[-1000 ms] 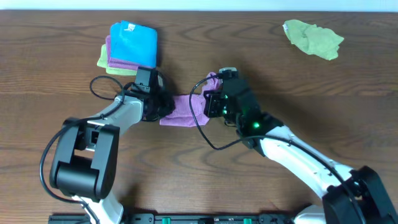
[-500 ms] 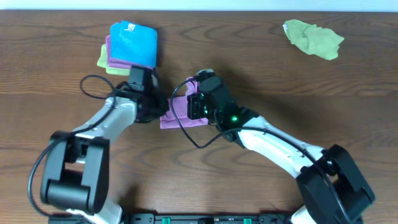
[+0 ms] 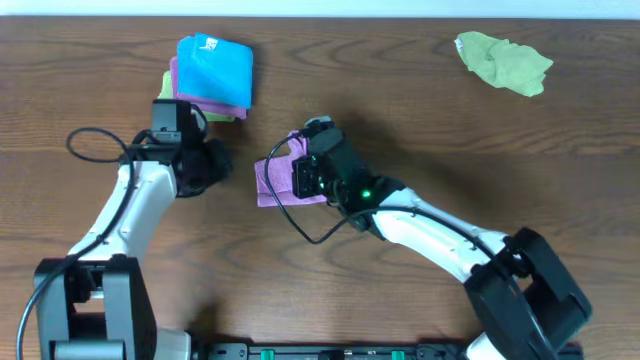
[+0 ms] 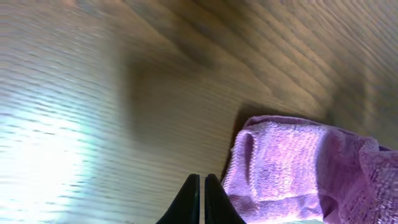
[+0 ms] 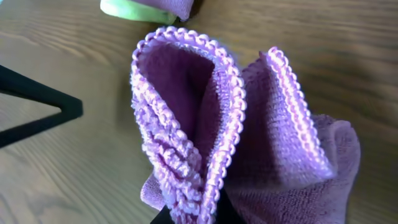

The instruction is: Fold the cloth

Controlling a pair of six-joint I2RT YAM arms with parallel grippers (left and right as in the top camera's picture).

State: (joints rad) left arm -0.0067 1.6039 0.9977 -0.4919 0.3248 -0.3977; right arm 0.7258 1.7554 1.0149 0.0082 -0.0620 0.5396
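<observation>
Two pincers are sharing the work unevenly. The right pincer (image 3: 303,165) is pinching the cloth (image 3: 272,182) by one hem, apparently clamped on it, and lifting that edge off the bench (image 3: 450,140) to lay it over. The left pincer (image 3: 207,166), tips pressed together and empty, is hovering clear, with the cloth near, ahead of its tips.

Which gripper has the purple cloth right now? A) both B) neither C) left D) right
D: the right gripper pinches the cloth by its stitched edge, while the left gripper is shut with nothing between its fingers, off to the cloth's side.
</observation>
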